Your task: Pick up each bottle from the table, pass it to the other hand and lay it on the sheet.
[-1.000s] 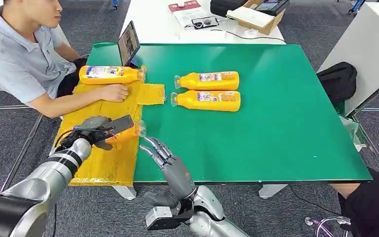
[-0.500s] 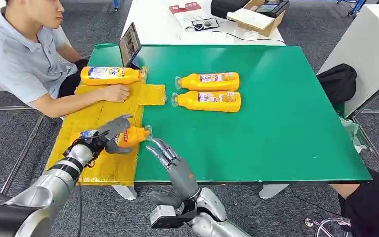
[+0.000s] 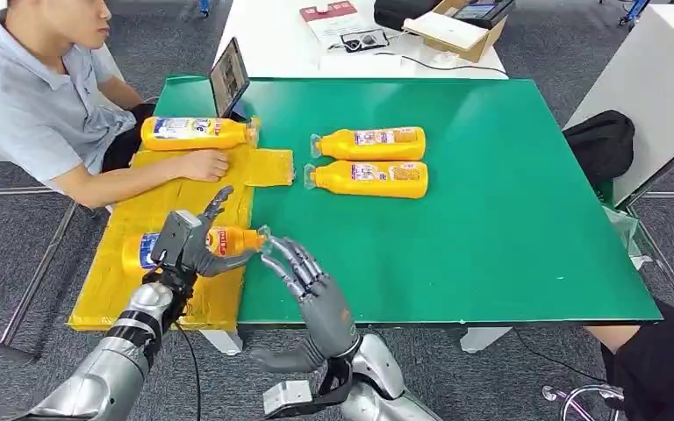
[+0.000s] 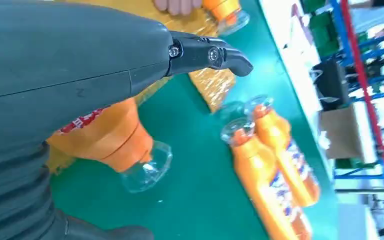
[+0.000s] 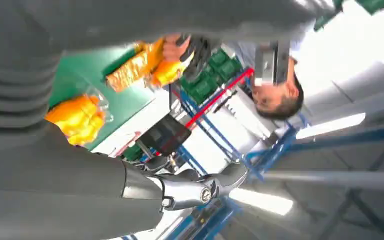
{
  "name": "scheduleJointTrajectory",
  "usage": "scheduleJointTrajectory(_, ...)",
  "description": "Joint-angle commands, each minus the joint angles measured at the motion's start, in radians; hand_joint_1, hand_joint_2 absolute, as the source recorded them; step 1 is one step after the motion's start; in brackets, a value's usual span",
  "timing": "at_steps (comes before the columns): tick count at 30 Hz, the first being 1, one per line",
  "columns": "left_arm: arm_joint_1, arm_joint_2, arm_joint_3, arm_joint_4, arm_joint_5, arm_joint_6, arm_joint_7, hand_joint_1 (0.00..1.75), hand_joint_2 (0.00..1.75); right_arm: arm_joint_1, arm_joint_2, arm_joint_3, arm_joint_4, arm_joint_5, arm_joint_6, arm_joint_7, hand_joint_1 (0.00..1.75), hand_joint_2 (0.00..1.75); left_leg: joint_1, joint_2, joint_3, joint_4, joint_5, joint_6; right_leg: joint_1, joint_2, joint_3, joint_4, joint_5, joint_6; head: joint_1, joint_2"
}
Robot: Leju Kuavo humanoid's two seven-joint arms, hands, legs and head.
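An orange bottle (image 3: 235, 239) with a clear cap lies on the yellow sheet (image 3: 162, 210), its cap poking over the sheet's edge onto the green table (image 3: 491, 219). My left hand (image 3: 189, 246) hovers over its middle with the fingers spread and no grip on it. In the left wrist view the same bottle (image 4: 105, 135) lies under the palm, one of the fingers (image 4: 210, 52) stretched out above it. My right hand (image 3: 309, 285) stands open and empty just right of the cap. Two more bottles (image 3: 370, 143) (image 3: 369, 178) lie side by side mid-table. Another bottle (image 3: 195, 132) lies at the sheet's far end.
A person sits at the left with a hand (image 3: 204, 164) resting on the sheet. A tablet (image 3: 228, 77) stands at the table's far left corner. A black bag (image 3: 601, 145) sits beyond the right edge. The right half of the green table is bare.
My left hand has brought the bottle down onto the sheet and spread its fingers off it. The right hand has edged up toward the cap, still empty.
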Motion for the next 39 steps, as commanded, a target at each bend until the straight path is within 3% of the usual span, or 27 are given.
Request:
scheduleJointTrajectory(1, 0.048, -0.047, 0.084, -0.167, 0.118, 0.033, -0.019, 0.0, 1.75, 0.035, 0.02, -0.099, -0.095, 0.022, -0.004, 0.001, 0.0, 1.75, 0.001, 0.0, 0.0, 0.001, -0.001, -0.001, 0.001, 0.0, 0.001, 0.0, -0.001, -0.002, 0.0, 0.0)
scheduleJointTrajectory(7, 0.165, -0.084, 0.073, -0.434, 0.422, -0.042, 0.065, 0.0, 1.75, 0.144, 0.067, -0.217, -0.365, 0.023, -0.004, 0.001, 0.0, 1.75, 0.001, -0.002, -0.001, 0.002, -0.002, -0.001, 0.001, -0.001, 0.0, 0.002, -0.003, -0.002, 0.0, 0.0)
scheduleJointTrajectory(20, 0.211, -0.08, 0.066, -0.501, 0.464, -0.051, 0.074, 0.0, 1.75, 0.158, 0.06, -0.233, -0.384, 0.001, -0.004, 0.001, 0.0, 1.75, 0.001, 0.0, 0.0, 0.001, -0.002, -0.002, 0.001, 0.0, 0.001, 0.0, -0.001, -0.003, 0.0, 0.0)
scheduleJointTrajectory(23, 0.3, -0.075, 0.051, -0.619, 0.531, -0.033, 0.074, 0.0, 1.75, 0.185, 0.074, -0.303, -0.357, -0.079, -0.004, 0.001, 0.0, 1.75, 0.001, 0.001, 0.002, 0.0, -0.002, -0.001, 0.001, 0.002, 0.002, -0.001, -0.001, -0.002, 0.0, 0.0)
scheduleJointTrajectory(24, 0.401, -0.074, 0.048, -0.73, 0.553, -0.014, 0.086, 0.0, 1.75, 0.197, 0.057, -0.343, -0.307, -0.244, -0.004, 0.001, 0.0, 1.75, 0.001, 0.002, 0.002, -0.001, -0.002, -0.001, 0.001, 0.002, 0.002, -0.002, -0.001, -0.002, 0.0, 0.0)
scheduleJointTrajectory(26, 0.534, -0.077, 0.054, -0.855, 0.545, 0.02, 0.071, 0.0, 1.75, 0.214, 0.066, -0.449, -0.242, -0.356, 0.079, 0.001, 0.0, 1.75, 0.0, 0.005, 0.005, -0.003, -0.003, -0.001, 0.001, 0.005, 0.004, -0.004, -0.001, -0.001, 0.0, 0.0)
scheduleJointTrajectory(29, 0.622, -0.087, 0.063, -0.925, 0.552, 0.014, 0.06, 0.0, 1.75, 0.196, 0.041, -0.531, -0.164, -0.221, 0.11, 0.059, 0.0, 1.75, 0.001, 0.005, 0.007, -0.003, -0.005, -0.001, 0.001, 0.005, 0.007, -0.004, -0.002, -0.002, 0.0, 0.0)
scheduleJointTrajectory(31, 0.626, -0.082, 0.054, -0.925, 0.508, 0.045, 0.026, 0.0, 1.75, 0.166, -0.029, -0.505, -0.096, -0.144, 0.241, 0.113, 0.0, 1.75, 0.001, 0.003, 0.005, -0.001, -0.005, -0.001, 0.001, 0.003, 0.005, -0.004, -0.002, -0.002, 0.0, 0.0)
scheduleJointTrajectory(39, 0.587, -0.098, 0.002, -0.909, 0.34, 0.294, 0.004, 0.0, 1.75, -0.049, -0.128, -0.512, 0.23, 0.191, 0.261, 0.254, 0.0, 1.75, 0.001, 0.001, -0.002, 0.0, -0.003, 0.0, 0.001, 0.002, -0.001, -0.003, 0.0, -0.002, 0.0, 0.0)
